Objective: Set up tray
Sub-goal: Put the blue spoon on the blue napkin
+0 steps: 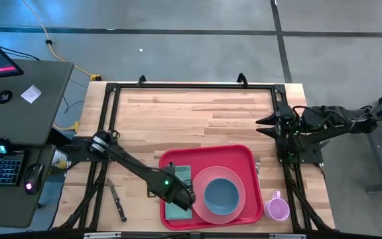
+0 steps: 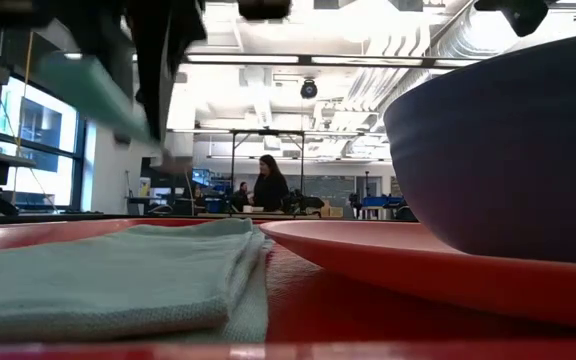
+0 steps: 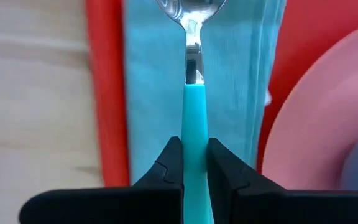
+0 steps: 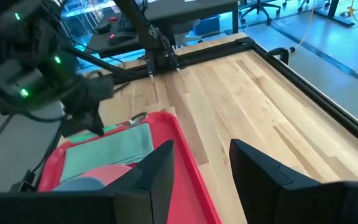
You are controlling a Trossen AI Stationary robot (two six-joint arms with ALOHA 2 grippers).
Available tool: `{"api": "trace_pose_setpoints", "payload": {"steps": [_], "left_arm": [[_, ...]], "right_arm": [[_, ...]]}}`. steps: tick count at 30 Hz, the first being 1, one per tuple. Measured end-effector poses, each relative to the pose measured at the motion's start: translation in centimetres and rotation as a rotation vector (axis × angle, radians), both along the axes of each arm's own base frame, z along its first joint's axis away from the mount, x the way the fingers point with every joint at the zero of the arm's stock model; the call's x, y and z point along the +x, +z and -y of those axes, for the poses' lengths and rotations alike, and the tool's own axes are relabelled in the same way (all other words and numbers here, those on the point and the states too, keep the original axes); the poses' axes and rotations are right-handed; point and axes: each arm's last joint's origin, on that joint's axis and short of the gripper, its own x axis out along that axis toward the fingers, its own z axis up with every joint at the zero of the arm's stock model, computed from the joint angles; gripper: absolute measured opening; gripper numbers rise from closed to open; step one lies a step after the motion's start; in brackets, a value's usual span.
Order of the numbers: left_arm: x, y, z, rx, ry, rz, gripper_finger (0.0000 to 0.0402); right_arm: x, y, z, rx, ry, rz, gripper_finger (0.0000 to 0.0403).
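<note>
The red tray (image 1: pixel 207 154) lies at the table's near middle. On it are a teal napkin (image 1: pixel 180 174) at the left and a pink plate (image 1: pixel 244 199) carrying a blue bowl (image 1: pixel 222 194). My left gripper (image 1: pixel 178 194) is over the napkin (image 3: pixel 241 81), shut on a spoon (image 3: pixel 191 37) with a teal handle. My right gripper (image 4: pixel 201 168) is open and empty at the table's far right (image 1: pixel 270 123). My left gripper pinches the spoon's teal handle (image 3: pixel 194 124) between its two fingers (image 3: pixel 166 168), one on each side. The handle shows beyond the fingers as far as the metal neck. The spoon is lifted over the napkin, its bowl (image 3: pixel 191 9) toward the table's far edge.
A fork (image 1: pixel 258 163) lies on the table just right of the tray. A purple cup (image 1: pixel 277 208) stands by the tray's near right corner. A knife (image 1: pixel 117 199) lies on the table left of the tray. Bare wood lies beyond the tray, toward the far edge.
</note>
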Motion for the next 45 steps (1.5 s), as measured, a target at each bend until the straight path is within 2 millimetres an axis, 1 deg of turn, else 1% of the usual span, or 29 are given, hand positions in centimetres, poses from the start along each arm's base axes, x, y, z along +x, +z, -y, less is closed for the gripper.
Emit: {"api": "trace_pose_setpoints", "payload": {"steps": [5, 12, 16, 23, 29, 31, 34, 41, 45], "left_arm": [[0.9, -2.5, 0.8, -0.040, -0.005, -0.044, 0.0059], [1.3, -4.1, 1.1, -0.071, 0.016, -0.085, 0.0064], [1.2, -4.2, 1.2, -0.093, 0.010, -0.104, 0.0066], [0.7, -4.2, 1.6, -0.088, -0.026, -0.134, 0.0067], [0.6, -5.1, 1.6, -0.107, -0.033, -0.136, 0.0069], [0.8, -5.3, 1.7, -0.120, -0.046, -0.114, 0.0072], [0.9, -5.7, 1.8, -0.130, -0.065, -0.095, 0.0086], [0.8, -5.9, 1.7, -0.129, -0.064, -0.097, 0.0140], [0.8, -5.9, 1.7, -0.133, -0.060, -0.101, 0.0157]], "right_arm": [[-0.1, 0.0, -0.1, 0.031, 0.043, 0.002, 0.0138], [-0.2, -0.3, -0.3, 0.126, 0.072, -0.036, 0.0138], [-0.3, -0.6, -0.3, 0.159, 0.062, -0.058, 0.0138], [-0.3, -0.6, -0.3, 0.158, 0.061, -0.063, 0.0138], [-0.3, -0.6, -0.3, 0.158, 0.061, -0.063, 0.0138], [-0.3, -0.6, -0.3, 0.158, 0.061, -0.063, 0.0138], [-0.3, -0.6, -0.3, 0.160, 0.061, -0.063, 0.0138], [-0.3, -0.6, -0.3, 0.182, 0.054, -0.064, 0.0138], [-0.4, -0.7, -0.3, 0.180, 0.055, -0.070, 0.0138]]}}
